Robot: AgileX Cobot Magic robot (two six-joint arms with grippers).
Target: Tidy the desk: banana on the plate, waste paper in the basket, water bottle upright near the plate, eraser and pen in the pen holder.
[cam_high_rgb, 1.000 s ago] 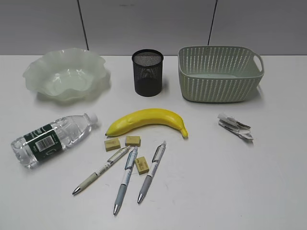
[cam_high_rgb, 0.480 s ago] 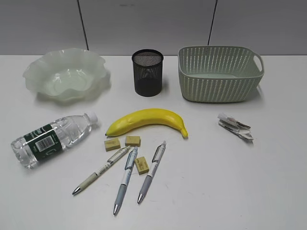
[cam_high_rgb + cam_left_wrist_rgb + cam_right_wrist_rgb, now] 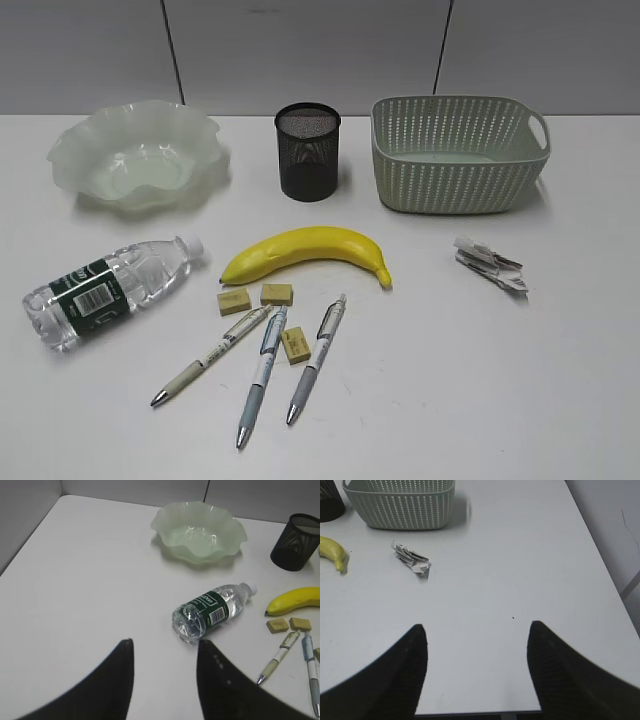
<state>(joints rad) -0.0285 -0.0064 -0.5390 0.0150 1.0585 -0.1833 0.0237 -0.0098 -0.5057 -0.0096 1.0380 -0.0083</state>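
On the white desk (image 3: 560, 380) the yellow banana (image 3: 305, 250) lies in the middle. The water bottle (image 3: 105, 290) lies on its side at the left. Three erasers (image 3: 276, 294) and three pens (image 3: 262, 370) sit below the banana. At the back stand the ruffled green plate (image 3: 140, 155), the black pen holder (image 3: 308, 152) and the basket (image 3: 458, 152). The waste paper (image 3: 490, 266) lies right of centre. Neither arm shows in the exterior view. My left gripper (image 3: 165, 642) hangs open and empty, short of the water bottle (image 3: 212, 610). My right gripper (image 3: 477, 626) is open and empty, well short of the waste paper (image 3: 411, 560).
A grey panelled wall runs behind the desk. In the right wrist view the desk's near edge (image 3: 470, 713) and right edge (image 3: 600, 560) show close by. Bare tabletop lies left of the bottle and right of the paper.
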